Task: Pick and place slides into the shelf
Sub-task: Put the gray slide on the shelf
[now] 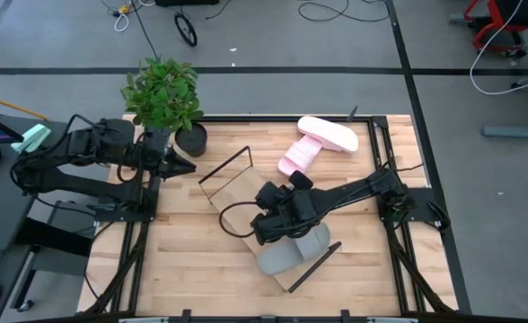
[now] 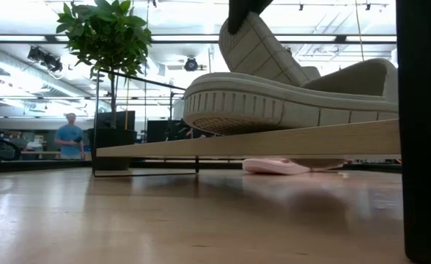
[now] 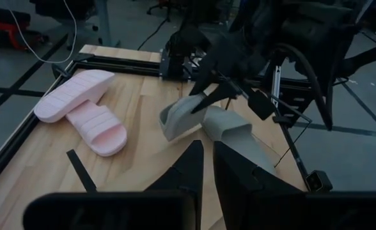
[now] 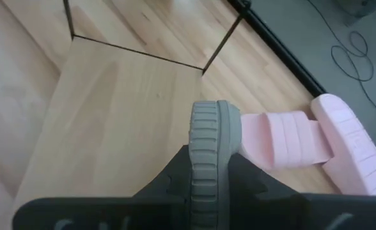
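Dark arm links cover much of the scene from above. At the frame's left the left gripper [image 1: 185,166] waits beside the plant [image 1: 163,94], its fingers [image 3: 191,167] nearly together with a thin gap and nothing between them. At centre, the right gripper [image 1: 277,224] hides most of what it holds: its own camera shows the fingers [image 4: 175,176] clamped on a grey slide [image 4: 215,163] turned on edge, sole rim outward, above the shelf [image 4: 117,108]. The other grey slide [image 1: 286,256] lies flat on the shelf at lower centre, partly under the arm. From the low camera this slide [image 2: 289,99] fills the upper frame, resting on the shelf board [image 2: 274,139], with the held one [image 2: 263,44] tilted above it and cut off at the top; a black post blocks the right edge. The shelf [image 1: 237,193] sits at an angle mid-table, its thin black frame ends standing up at either end. At upper right of centre the two pink slides [image 1: 322,139] lie on the table beyond the shelf, one across the other; only a sliver [image 2: 278,166] shows under the board in the low view.

The table [image 1: 201,287] is pale wood planking in a black frame. Around it lies grey floor with cables. Far behind, a person [image 2: 70,136] stands small and blurred under ceiling lights.
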`<act>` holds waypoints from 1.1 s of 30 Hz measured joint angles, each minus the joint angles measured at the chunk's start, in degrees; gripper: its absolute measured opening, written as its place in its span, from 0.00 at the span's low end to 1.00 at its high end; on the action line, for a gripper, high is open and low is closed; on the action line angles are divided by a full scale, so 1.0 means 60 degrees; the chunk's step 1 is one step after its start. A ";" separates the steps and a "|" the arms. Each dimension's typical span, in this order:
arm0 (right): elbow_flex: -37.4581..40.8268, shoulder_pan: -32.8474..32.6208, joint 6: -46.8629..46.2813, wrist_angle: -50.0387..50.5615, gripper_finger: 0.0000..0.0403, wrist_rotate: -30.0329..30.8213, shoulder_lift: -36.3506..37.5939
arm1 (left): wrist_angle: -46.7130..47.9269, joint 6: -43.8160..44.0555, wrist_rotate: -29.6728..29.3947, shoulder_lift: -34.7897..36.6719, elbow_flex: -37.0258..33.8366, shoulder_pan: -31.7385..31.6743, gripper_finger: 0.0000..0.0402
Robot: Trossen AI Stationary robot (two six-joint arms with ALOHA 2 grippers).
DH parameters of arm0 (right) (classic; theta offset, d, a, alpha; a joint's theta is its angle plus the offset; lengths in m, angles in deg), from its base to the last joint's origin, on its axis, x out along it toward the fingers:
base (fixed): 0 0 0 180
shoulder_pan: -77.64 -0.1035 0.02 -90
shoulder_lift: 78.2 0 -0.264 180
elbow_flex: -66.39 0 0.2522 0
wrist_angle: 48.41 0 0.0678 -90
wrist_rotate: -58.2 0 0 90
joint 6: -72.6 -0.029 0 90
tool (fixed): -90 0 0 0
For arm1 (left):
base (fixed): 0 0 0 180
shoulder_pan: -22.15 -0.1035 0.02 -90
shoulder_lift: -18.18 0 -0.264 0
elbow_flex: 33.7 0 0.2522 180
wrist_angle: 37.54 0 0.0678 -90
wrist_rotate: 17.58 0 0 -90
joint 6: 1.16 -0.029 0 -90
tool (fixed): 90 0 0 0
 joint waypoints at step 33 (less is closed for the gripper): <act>0.1660 -0.0113 -0.0890 -0.3771 0.14 -0.1318 -0.0057 | -0.0002 -0.0260 0.0001 -0.0007 -0.0003 -0.0004 0.07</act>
